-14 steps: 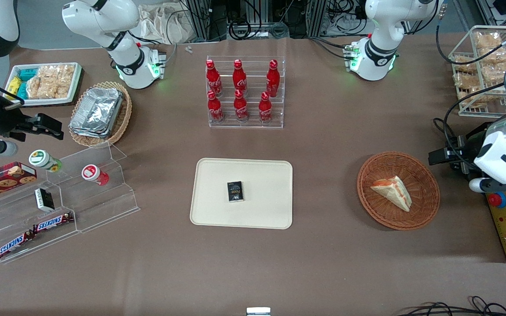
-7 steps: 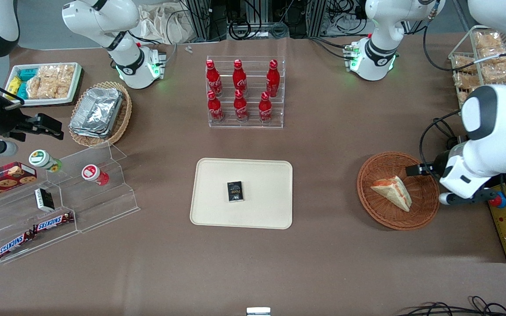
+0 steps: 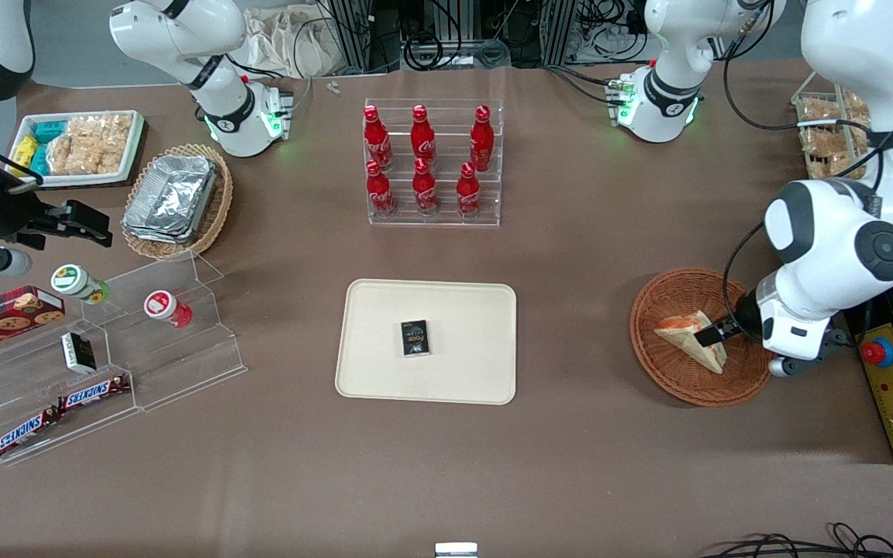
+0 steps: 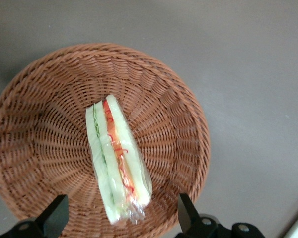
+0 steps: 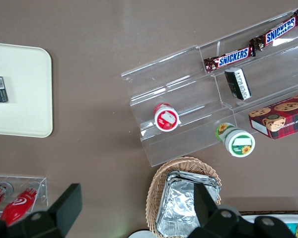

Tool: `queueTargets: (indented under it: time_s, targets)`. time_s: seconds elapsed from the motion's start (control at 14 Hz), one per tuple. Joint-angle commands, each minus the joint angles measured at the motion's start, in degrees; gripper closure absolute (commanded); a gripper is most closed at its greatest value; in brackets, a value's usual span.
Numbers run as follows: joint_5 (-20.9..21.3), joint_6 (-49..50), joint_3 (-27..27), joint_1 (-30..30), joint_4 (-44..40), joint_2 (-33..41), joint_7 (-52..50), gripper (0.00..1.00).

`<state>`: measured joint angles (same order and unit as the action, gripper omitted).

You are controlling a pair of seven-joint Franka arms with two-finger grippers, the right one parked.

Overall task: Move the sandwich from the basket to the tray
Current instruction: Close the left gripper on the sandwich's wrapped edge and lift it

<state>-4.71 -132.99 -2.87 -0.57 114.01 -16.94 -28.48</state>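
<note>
1. The sandwich (image 3: 693,338) lies in the basket (image 3: 667,368), a pale wedge with its orange-red and green filling edge facing the working arm's end of the table; the wrist view shows it wrapped in clear film (image 4: 118,164)
2. The basket sits on the brown table (image 3: 586,465), toward the working arm's end, well apart from the tray (image 3: 462,384)
3. The gripper (image 3: 711,335) hangs over the basket, well above the sandwich
4. In the wrist view its two fingers (image 4: 53,216) are spread wide, one on each side of the sandwich, gripping nothing; the tips do not touch the wicker
5. The tray lies flat in the middle of the table, nearer the front camera than the bottle rack (image 3: 432,165)
6. A small black box (image 3: 415,338) rests on the tray near its centre
7. The rack holds six red bottles (image 3: 423,159) in two rows
8. Toward the parked arm's end stand a tan basket of foil containers (image 3: 175,198), a white tray of snacks (image 3: 78,146), and a clear stepped stand (image 3: 183,364) with two Snickers bars (image 3: 60,409)
</note>
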Motion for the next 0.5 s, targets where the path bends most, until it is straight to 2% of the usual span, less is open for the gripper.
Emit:
queueTargets:
  time_s: [0.0,0.36,0.43]
  targets:
    - [-1.0,-4.7,-0.2,-0.3,4.2,-0.3,-2.4,0.01]
    - [-1.0,-8.9,-0.2,-0.4,5.9,-2.0,-5.8,0.02]
    - [-1.0,-9.3,-0.2,-0.5,5.7,-2.7,-6.8,0.07]
